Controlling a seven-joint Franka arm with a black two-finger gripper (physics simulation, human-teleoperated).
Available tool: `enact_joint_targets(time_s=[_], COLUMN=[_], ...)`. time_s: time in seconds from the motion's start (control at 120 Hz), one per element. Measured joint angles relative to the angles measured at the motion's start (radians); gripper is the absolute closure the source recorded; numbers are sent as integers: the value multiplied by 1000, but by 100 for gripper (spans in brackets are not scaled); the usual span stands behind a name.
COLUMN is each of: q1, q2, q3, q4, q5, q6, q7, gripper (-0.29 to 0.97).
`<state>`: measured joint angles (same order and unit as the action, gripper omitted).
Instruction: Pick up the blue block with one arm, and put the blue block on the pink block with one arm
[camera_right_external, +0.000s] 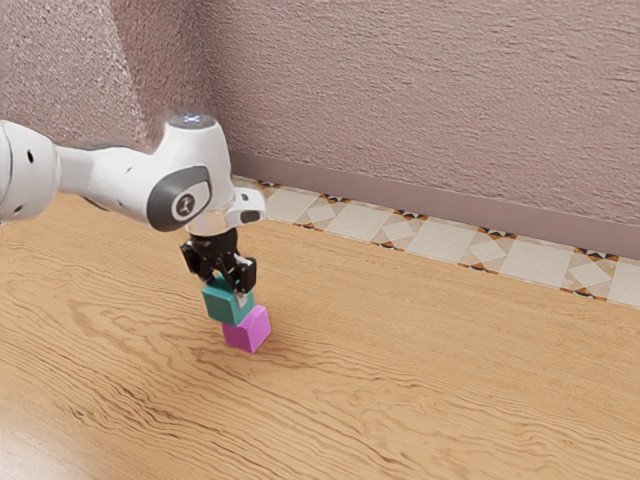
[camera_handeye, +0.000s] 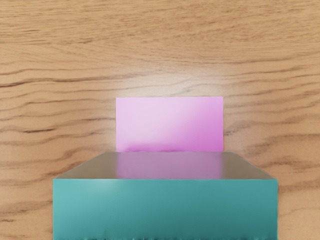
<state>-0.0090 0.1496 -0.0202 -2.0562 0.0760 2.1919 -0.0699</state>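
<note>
Low over the table (camera_right_external: 420, 390), reaching in from the exterior view's left, pointing straight down, pinching the blue block (camera_right_external: 227, 304) in the gripper (camera_right_external: 230, 289), partly above the pink block (camera_right_external: 251, 331).

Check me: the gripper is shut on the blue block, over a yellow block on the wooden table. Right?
Not quite: that is a pink block, not a yellow one; the wrist view shows it plainly. The rest holds: the gripper is shut on the blue block over it, on the wooden table.
</note>
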Motion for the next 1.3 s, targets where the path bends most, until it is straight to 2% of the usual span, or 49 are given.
enact_joint_targets(time_s=[0.708, 0.85, 0.95, 1.3], q1=[0, 0, -1, -2], q2=[66, 69, 68, -54], q3=[-1, -2, -3, -11], q4=[76, 77, 79, 135], q5=[2, -5, -8, -12], q6=[-14, -15, -14, -125], q7=[2, 8, 12, 23], gripper=[36, 19, 12, 2])
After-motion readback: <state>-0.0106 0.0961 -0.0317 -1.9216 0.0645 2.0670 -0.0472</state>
